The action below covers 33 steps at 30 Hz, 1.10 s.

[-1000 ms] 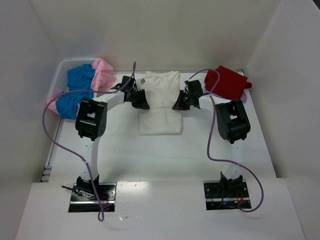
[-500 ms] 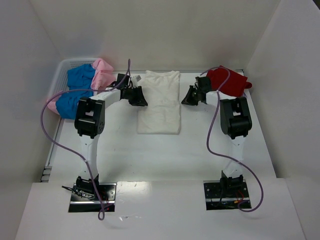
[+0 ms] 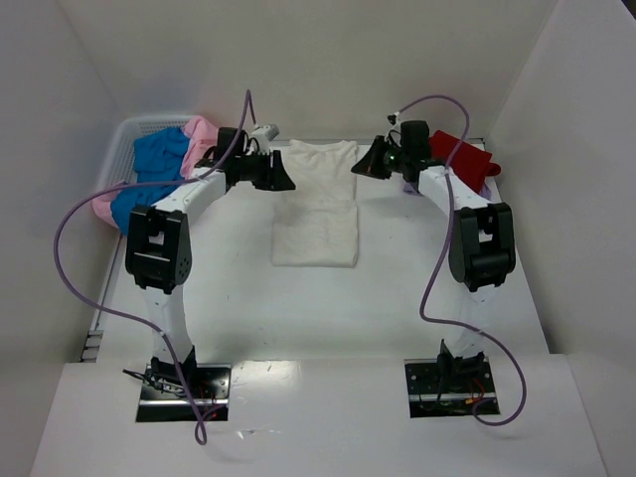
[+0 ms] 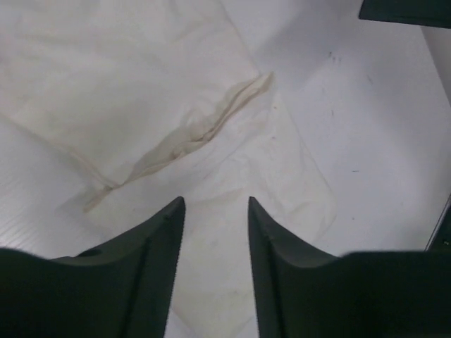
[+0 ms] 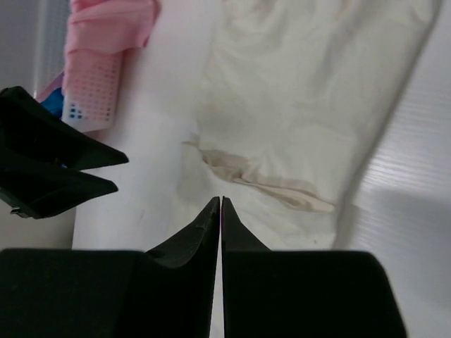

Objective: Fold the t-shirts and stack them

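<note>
The cream-white t-shirt [image 3: 316, 204] lies flat mid-table, collar at the far end, its sides folded in to a narrow strip. It shows with a raised, shadowed crease in the left wrist view [image 4: 141, 84] and in the right wrist view [image 5: 310, 91]. My left gripper [image 3: 285, 181] hovers at the shirt's far left edge, open and empty [image 4: 215, 204]. My right gripper [image 3: 364, 169] hovers at the far right edge, shut and empty [image 5: 220, 201]. The red t-shirt [image 3: 462, 159] lies at the far right. Blue [image 3: 154, 154] and pink [image 3: 204, 134] shirts fill the basket.
The white mesh basket [image 3: 121, 144] stands at the far left against the wall, and its corner shows in the right wrist view [image 5: 91, 98]. White walls enclose the table on three sides. Purple cables loop from both arms.
Both grippers have risen well above the shirt's middle sides, moving apart from the cloth. The shirt has stayed folded in place.
</note>
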Available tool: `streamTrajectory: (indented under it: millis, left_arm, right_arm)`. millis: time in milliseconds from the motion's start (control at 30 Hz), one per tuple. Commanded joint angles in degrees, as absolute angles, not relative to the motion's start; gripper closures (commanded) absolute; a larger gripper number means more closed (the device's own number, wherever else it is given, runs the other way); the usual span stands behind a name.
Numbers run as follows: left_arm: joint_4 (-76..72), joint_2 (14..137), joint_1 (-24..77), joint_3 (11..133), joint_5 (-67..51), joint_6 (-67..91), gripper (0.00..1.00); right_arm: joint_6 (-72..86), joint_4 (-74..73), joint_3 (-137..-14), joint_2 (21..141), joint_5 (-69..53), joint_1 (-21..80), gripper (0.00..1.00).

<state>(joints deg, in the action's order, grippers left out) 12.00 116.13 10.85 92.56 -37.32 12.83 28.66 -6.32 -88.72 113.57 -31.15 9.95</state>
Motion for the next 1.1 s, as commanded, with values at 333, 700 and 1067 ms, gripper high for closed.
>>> streamTrajectory:
  millis: [333,700,1067]
  left_arm:
    - [0.18,120.88,15.14,86.16,-43.95,17.52,0.90]
    - [1.40,125.41,17.93,90.46,-28.86,21.00,0.91]
    - [4.41,129.39,17.93,96.08,-25.65,20.40,0.89]
  right_arm:
    - [29.97,-2.67,-88.62,121.95,-39.23,19.10,0.99]
    - [25.49,-9.45,-94.87,128.19,-27.16,19.95,1.00]
    - [25.49,-10.46,-97.21,131.22,-24.61,18.09,1.00]
